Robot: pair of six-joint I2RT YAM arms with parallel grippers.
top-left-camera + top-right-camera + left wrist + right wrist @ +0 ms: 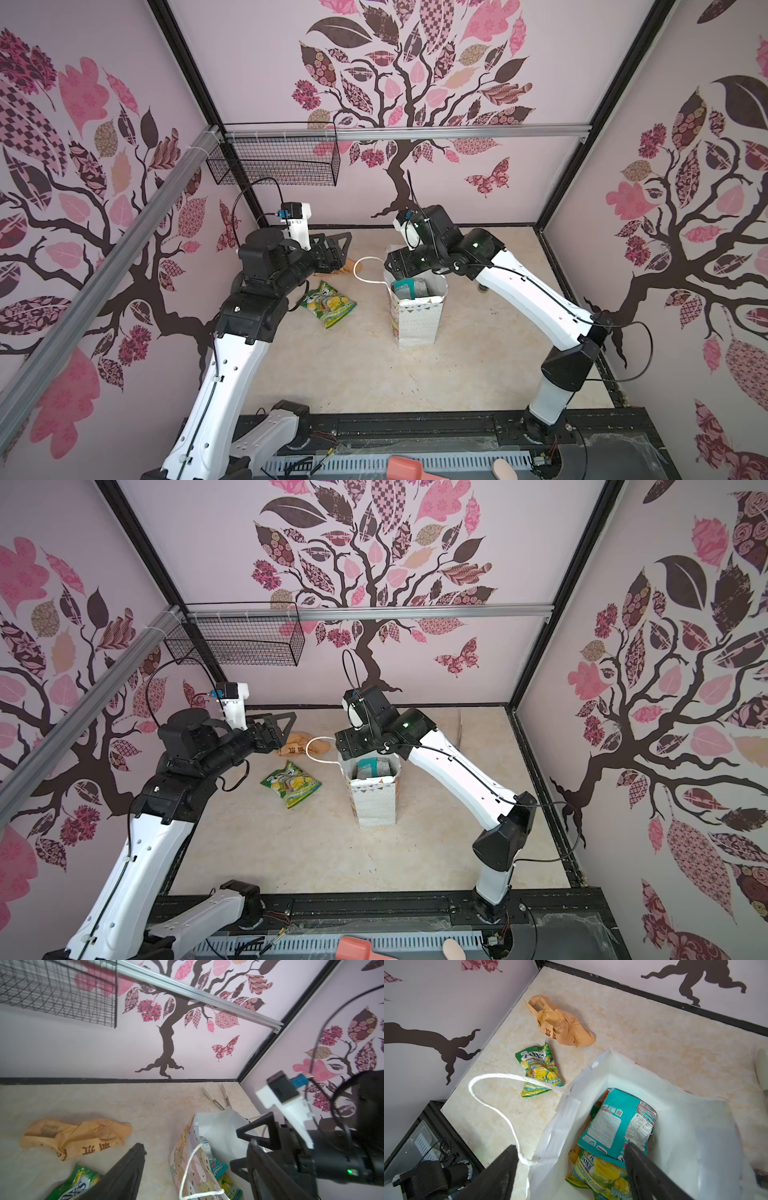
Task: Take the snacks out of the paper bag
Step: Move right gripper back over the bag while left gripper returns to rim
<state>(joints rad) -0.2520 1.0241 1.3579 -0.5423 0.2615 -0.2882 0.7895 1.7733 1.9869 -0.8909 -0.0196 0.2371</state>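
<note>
Workspace at the moment of recording. The tabletop (353, 374) was a pale beige, marble-patterned slab enclosed on three sides by pink walls (266, 62) bearing dark tree-and-leaf decals. An aluminium rail (457, 132) crossed the back wall, and a black wire basket (274, 160) hung from it at the far left corner.

The paper bag (415, 320) stood upright near the middle of the table – long axis vertical, mouth facing up. One rope handle (365, 266) drooped over its far-left side. Inside, a teal packet (616, 1124) was propped on end with its printed back toward the mouth, and it overlapped a second green-and-yellow packet (600, 1174) beneath.

Two snacks lay outside. A green-and-yellow packet (328, 304) rested flat just left of the bag, its long axis running diagonally from far left to near right in both top views. A crumpled tan-orange packet (297, 746) lay farther back, its length roughly crosswise to the table.

The left gripper (196, 1145) hovered high above the table with its jaws spread wide and nothing between them. The right gripper (572, 1146) hung over the bag's mouth, jaws likewise apart – one finger outside the bag wall by the handle, the other inside above the teal packet. Whether that finger touched the packet could not be judged.
</note>
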